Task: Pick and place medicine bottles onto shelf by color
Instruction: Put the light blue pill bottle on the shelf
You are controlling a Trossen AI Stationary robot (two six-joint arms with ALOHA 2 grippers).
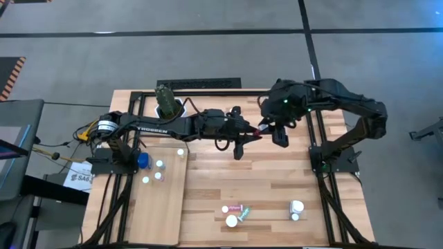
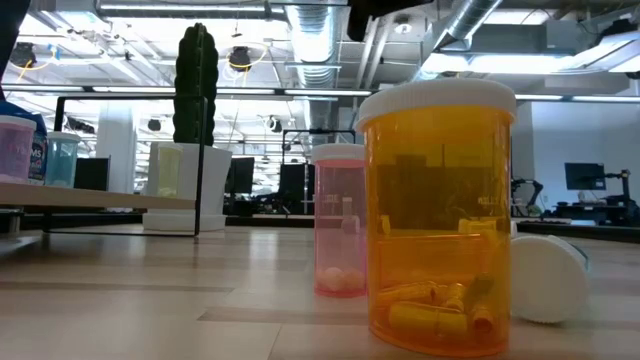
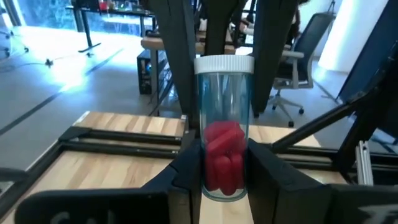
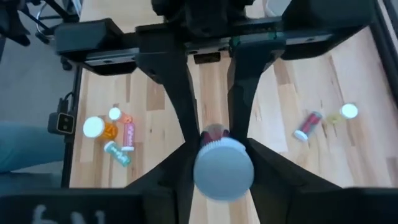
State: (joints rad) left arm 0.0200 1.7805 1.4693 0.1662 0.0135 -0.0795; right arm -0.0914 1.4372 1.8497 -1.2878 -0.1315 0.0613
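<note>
Both grippers meet mid-air over the table [image 1: 277, 187], right of the plant pot [image 1: 168, 105]. Left gripper [image 3: 225, 180] fingers clamped on a clear bottle [image 3: 224, 130] of red pills, upright, white cap on top. Right gripper [image 4: 214, 146] fingers flank the same bottle's cap [image 4: 224, 169]; can't tell if touching. Shelf [image 1: 158, 207] lies below the pot, bottles on its far end.

- The left arm reaches across the back of the table toward its middle, wrist level, its gripper [image 1: 257, 131] closed on a clear bottle [image 3: 224, 134].
- The right arm bends in from the right, its gripper [image 1: 266, 129] meeting the left one, fingers [image 4: 177, 93] either side of that bottle's cap.
</note>
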